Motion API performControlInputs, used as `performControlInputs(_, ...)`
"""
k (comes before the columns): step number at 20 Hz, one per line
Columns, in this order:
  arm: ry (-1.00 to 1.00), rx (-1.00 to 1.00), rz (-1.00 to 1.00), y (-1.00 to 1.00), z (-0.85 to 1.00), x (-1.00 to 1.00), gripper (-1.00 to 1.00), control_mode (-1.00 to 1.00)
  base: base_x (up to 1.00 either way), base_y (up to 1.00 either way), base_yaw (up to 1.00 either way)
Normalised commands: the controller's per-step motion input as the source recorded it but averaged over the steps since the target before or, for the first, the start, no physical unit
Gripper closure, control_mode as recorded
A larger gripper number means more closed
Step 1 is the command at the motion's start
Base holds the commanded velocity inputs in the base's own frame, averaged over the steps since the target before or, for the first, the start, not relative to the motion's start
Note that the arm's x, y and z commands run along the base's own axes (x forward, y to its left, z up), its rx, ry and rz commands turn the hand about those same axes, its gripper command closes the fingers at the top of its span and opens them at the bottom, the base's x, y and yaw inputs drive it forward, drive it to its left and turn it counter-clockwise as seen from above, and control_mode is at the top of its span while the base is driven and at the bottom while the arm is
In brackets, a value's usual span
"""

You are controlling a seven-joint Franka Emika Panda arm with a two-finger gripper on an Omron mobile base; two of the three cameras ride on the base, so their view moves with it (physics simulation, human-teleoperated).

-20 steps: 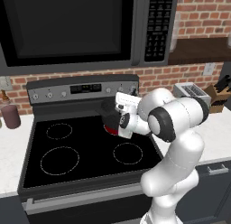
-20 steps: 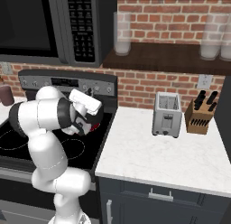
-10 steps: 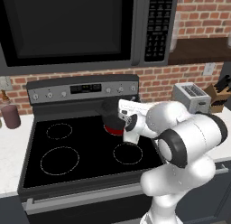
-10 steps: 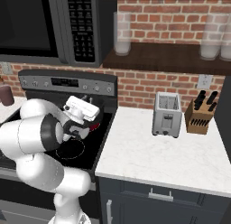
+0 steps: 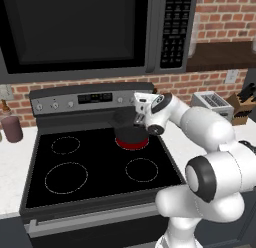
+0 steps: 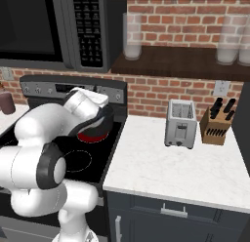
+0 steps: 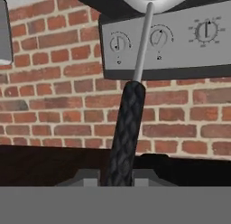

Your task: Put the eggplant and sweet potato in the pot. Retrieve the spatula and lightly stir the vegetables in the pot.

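Brick wall and a black stove (image 5: 95, 162) frame the left base view, where the gripper (image 5: 136, 117) hovers at the stove's back right burner over the dark pot (image 5: 131, 129). From the right, the pot (image 6: 95, 131) sits beneath the wrist. Looking along the hand, the spatula (image 7: 128, 123) is clamped by its textured black handle: light, stiff, best held there.

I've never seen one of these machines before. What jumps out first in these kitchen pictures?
A bulky white robot arm reaches over the black stovetop toward its back right burner, which glows red beneath a dark round pot. From the hand's own camera, its tool is shut on the black textured handle of a silver-shafted spatula, seen against red brick wall and the stove's control knobs.
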Motion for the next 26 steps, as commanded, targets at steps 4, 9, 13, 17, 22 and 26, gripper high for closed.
performControlInputs(4, 0.01, 0.00, 0.02, 0.00, -0.01, 0.15, 1.00, -1.00, 0.00, 0.00, 0.00)
performControlInputs(9, -0.06, 0.00, 0.00, 0.02, -0.32, 0.05, 1.00, -1.00, 0.00, 0.00, 0.00)
performControlInputs(13, -0.12, -0.03, 0.03, 0.28, -0.74, 0.00, 1.00, -1.00, 0.00, 0.00, 0.00)
performControlInputs(17, -0.12, -0.04, 0.05, 0.39, -0.93, 0.00, 1.00, -1.00, 0.00, 0.00, 0.00)
performControlInputs(22, -0.01, 0.02, 0.05, 0.23, -0.44, 0.07, 1.00, -1.00, 0.00, 0.00, 0.00)
performControlInputs(26, -0.10, 0.13, 0.03, 0.01, -0.01, 0.11, 1.00, -1.00, 0.00, 0.00, 0.00)
